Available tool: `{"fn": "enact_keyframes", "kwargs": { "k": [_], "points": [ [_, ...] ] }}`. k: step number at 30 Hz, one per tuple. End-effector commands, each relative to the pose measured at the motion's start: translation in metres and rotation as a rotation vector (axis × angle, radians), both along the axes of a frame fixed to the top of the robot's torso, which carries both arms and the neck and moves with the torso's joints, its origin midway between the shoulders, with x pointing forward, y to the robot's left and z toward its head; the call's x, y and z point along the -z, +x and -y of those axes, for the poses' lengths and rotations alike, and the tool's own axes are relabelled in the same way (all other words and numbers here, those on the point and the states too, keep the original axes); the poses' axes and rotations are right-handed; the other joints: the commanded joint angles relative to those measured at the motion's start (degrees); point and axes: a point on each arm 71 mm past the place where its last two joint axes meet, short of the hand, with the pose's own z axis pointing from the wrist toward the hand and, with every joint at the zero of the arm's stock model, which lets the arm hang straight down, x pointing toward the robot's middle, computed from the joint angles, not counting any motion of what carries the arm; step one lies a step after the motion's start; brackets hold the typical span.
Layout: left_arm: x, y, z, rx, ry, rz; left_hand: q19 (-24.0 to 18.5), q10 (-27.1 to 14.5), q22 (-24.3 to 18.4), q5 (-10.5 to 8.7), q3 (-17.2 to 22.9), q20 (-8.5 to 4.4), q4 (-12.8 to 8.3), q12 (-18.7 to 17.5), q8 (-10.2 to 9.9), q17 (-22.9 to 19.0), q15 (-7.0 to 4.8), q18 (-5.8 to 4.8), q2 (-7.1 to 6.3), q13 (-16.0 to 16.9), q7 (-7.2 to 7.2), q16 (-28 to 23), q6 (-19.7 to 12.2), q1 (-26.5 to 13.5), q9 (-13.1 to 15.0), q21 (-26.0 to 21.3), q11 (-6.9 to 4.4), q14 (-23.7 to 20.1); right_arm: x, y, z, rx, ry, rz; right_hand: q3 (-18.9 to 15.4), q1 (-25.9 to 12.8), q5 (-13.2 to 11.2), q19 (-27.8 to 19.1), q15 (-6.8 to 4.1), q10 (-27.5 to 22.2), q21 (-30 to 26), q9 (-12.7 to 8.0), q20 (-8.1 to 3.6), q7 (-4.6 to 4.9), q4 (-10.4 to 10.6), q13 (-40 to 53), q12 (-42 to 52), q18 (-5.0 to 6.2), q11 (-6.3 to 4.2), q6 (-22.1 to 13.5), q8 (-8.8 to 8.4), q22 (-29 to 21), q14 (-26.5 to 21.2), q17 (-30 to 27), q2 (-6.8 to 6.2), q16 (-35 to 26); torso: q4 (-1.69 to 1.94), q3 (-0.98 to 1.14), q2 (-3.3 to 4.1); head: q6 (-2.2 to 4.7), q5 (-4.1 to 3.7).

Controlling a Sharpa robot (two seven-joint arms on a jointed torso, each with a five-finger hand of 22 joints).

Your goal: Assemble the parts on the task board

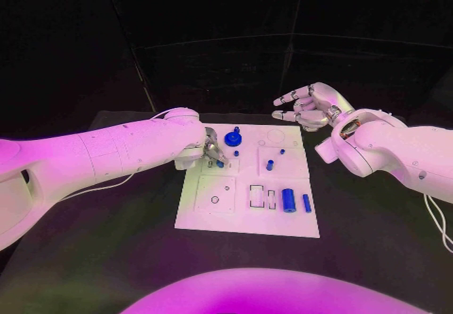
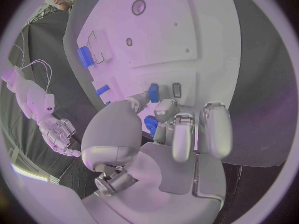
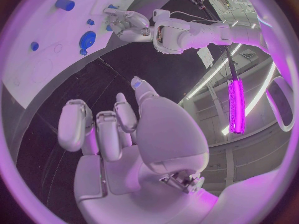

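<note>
The white task board [image 1: 215, 216] lies mid-table. My left hand [image 1: 213, 154] reaches over its far left part, and thumb and a finger pinch a small blue part [image 1: 220, 163] standing on the board. In the left wrist view that blue part [image 2: 153, 92] sits between the fingertips [image 2: 164, 107] beside an empty slot [image 2: 176, 89]. My right hand [image 1: 307, 108] hangs above the table past the board's far right corner, fingers apart and holding nothing. A round blue part [image 1: 233, 139] lies just beyond the left hand.
Other blue parts are on the board: a short peg [image 1: 270, 165], a thick cylinder [image 1: 288, 198] and a thinner one [image 1: 307, 203] near the right side. In the right wrist view the left hand [image 3: 127, 25] lies over the board [image 3: 37, 64].
</note>
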Motion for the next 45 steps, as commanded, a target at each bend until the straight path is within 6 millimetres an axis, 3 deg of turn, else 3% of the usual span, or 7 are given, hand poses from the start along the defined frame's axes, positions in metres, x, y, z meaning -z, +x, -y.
{"fn": "enact_keyframes", "kwargs": {
  "k": [1,17,24,30,45],
  "points": [
    [0.0017,-0.0007,-0.0008,0.000,0.019,-0.015,0.32,0.59,0.12,-0.14,-1.21,-0.09,0.52,0.39,0.26,15.09,-0.48,-0.52,-0.12,0.12,-0.14,0.17,0.33,-0.70,0.09,0.25,0.00,5.94,-0.0014,-0.0003,-0.0011,-0.008,0.000,0.006,-0.20,-0.41,0.15,0.00,-0.36,0.12,-0.39,-0.09,-0.33,-0.23,0.19,-0.06,0.20,0.47,-0.18,0.06,0.23,-0.05,4.00,7.47,-0.11,-0.39,-0.01,0.00,0.00,-0.03,-0.03],
    [0.0020,-0.0005,-0.0017,-0.006,0.024,-0.020,0.55,1.04,0.61,-0.12,-4.57,-0.28,1.72,1.00,1.25,15.09,-0.72,-0.60,0.27,0.63,-0.52,0.17,0.75,-0.81,0.54,0.46,-0.31,5.94,-0.0013,-0.0004,-0.0011,-0.008,0.000,0.004,-0.29,-0.58,0.04,0.02,-0.35,0.14,-0.38,-0.09,-0.33,-0.22,0.31,-0.07,0.22,0.47,-0.18,0.06,0.25,-0.02,3.99,7.43,-0.13,-0.42,0.06,0.01,0.00,0.00,-0.17],
    [0.0015,0.0013,-0.0021,-0.017,0.016,-0.006,0.71,1.17,0.94,-0.14,-8.12,-0.45,3.57,1.20,1.79,15.09,-0.89,-0.67,0.04,0.68,-0.70,0.17,0.65,-1.83,0.76,0.59,-0.47,5.94,-0.0013,-0.0003,-0.0011,-0.008,0.000,0.005,-0.42,-0.85,-0.05,0.02,-0.36,0.15,-0.41,-0.09,-0.33,-0.23,0.53,-0.09,0.23,0.47,-0.18,0.06,0.28,-0.05,3.99,7.42,-0.10,-0.43,0.04,0.03,-0.01,0.02,-0.17],
    [0.0009,0.0021,-0.0008,-0.021,0.007,0.005,0.97,1.46,1.46,-0.08,-11.18,-0.61,5.24,1.58,2.30,15.09,-1.04,-0.76,0.62,0.96,-0.90,0.17,0.65,-2.02,0.91,0.85,-0.65,5.94,-0.0013,-0.0003,-0.0010,-0.008,0.000,0.005,-0.50,-0.99,-0.09,0.03,-0.35,0.15,-0.42,-0.09,-0.33,-0.23,0.64,-0.10,0.24,0.47,-0.18,0.05,0.30,-0.06,3.99,7.43,-0.10,-0.43,0.07,0.00,0.02,0.09,-0.17],
    [-0.0008,0.0012,-0.0011,-0.025,-0.009,0.021,0.99,1.33,1.49,-0.09,-12.29,-0.67,5.55,1.39,2.49,15.09,-1.09,-0.76,0.84,0.60,-0.95,0.17,0.60,-1.71,0.96,0.84,-0.70,5.94,-0.0012,-0.0001,-0.0004,-0.008,-0.001,0.004,-0.60,-1.18,-0.14,0.03,-0.36,0.18,-0.44,-0.09,-0.33,-0.24,0.79,-0.09,0.27,0.47,-0.18,0.03,0.31,-0.09,3.99,7.43,-0.09,-0.44,0.15,0.00,-0.02,0.21,-0.34]
  ]
}}
